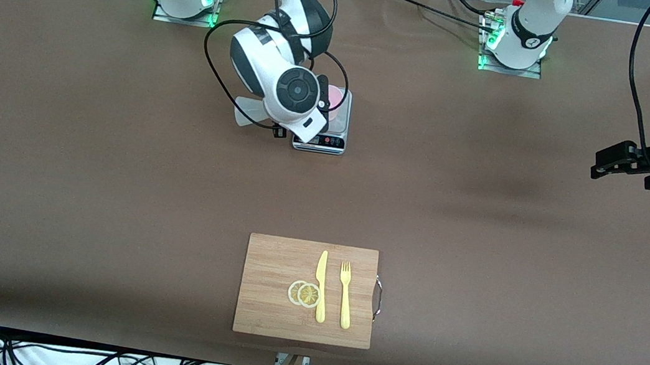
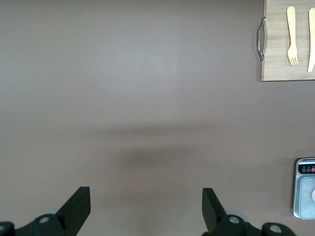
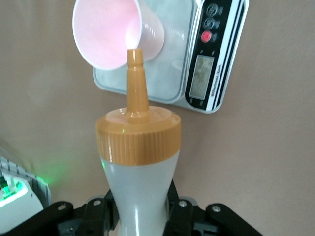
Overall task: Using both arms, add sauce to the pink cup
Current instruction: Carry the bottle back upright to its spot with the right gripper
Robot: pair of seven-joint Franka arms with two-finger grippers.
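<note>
right gripper (image 3: pixel 140 216) over the scale (image 1: pixel 331 136), jaws clenched on the bottle (image 3: pixel 140 162) | nozzle aimed at the cup (image 3: pixel 115 32) on the scale | we fear sauce missing the rim or the nozzle tipping the light cup | left gripper (image 2: pixel 146 209) waits toward its own worktop end from the scale, jaws released

I can read no text anywhere; the kitchen scale's (image 3: pixel 206 73) display and button markings are too blurred for me.
</note>
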